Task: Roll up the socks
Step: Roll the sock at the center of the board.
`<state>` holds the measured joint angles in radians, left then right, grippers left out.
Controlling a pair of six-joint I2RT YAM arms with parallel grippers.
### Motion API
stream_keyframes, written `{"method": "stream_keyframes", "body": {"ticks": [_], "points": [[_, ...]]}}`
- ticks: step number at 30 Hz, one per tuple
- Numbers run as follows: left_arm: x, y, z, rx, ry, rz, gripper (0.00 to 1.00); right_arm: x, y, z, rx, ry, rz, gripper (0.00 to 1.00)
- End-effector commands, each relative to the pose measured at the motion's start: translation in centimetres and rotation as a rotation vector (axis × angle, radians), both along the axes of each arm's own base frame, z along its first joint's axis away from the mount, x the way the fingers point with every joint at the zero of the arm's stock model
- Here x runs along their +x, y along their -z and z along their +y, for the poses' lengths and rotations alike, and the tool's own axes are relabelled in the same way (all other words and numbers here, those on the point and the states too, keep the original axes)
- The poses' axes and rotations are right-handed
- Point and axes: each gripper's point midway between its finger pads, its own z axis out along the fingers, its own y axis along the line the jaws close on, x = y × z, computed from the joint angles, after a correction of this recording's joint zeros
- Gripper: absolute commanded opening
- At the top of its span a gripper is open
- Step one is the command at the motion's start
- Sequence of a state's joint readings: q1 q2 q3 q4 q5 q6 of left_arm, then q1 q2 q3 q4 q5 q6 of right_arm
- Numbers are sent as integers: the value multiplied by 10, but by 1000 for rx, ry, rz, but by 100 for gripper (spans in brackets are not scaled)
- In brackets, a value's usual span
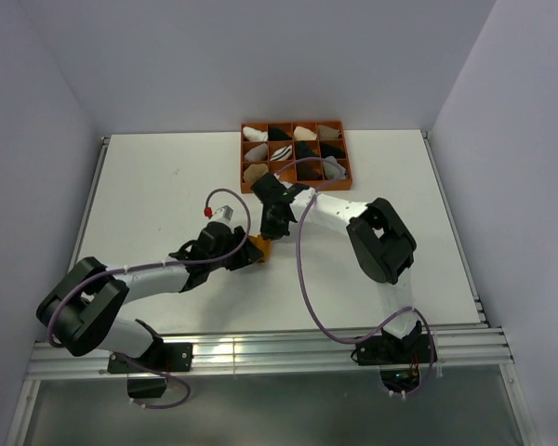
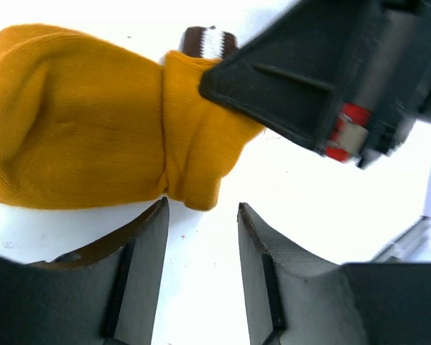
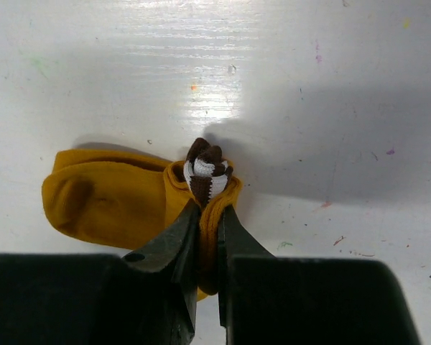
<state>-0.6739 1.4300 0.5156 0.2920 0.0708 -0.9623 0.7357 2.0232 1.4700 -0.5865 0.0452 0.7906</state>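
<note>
Closest to the right wrist lens, the right gripper (image 3: 208, 210) is being shown with its jaws drawn almost together on a folded thickness of the mustard sock (image 3: 104, 201). The fabric is being pinched just under the striped cuff (image 3: 205, 167), which is being bunched up at 12 o'clock of the fingertips. Outward from that grip, the sock's body is lying flat toward 9 o'clock on the white table (image 3: 309, 86). The left gripper (image 2: 201, 210) is being shown partly open with nothing between its jaws, and the sock is lying just beyond them at 11 o'clock, apart. The sock is being judged light, soft and limp, likely to sag and unroll. A hold across the thick folded band is being favoured over one on a single layer. Both wrist views are showing that band wrapped round the sock. The top view is giving just an orange scrap between the grippers, plus the tray (image 1: 245, 160) of sock bundles (image 1: 255, 133) at 12 o'clock.
</note>
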Motion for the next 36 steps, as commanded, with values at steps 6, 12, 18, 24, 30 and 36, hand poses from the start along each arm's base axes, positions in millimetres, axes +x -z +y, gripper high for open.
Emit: {"method": "stream_keyframes", "body": {"ticks": [6, 12, 18, 24, 30, 36], "points": [[17, -39, -12, 261, 3, -332, 49, -10, 17, -17, -117, -4, 45, 0], [25, -44, -25, 398, -1, -456, 50, -11, 16, -13, -106, -16, 53, 0], [29, -21, -28, 498, -13, -420, 48, -12, 15, -10, -92, -22, 55, 0], [30, -1, -29, 567, -10, -390, 46, -14, 14, -6, -72, -32, 63, 0], [28, 21, -36, 606, 28, -354, 41, -17, 11, -2, -56, -42, 65, 0], [26, 31, -35, 628, 22, -308, 25, -19, 5, 2, -26, -57, 70, 0]]}}
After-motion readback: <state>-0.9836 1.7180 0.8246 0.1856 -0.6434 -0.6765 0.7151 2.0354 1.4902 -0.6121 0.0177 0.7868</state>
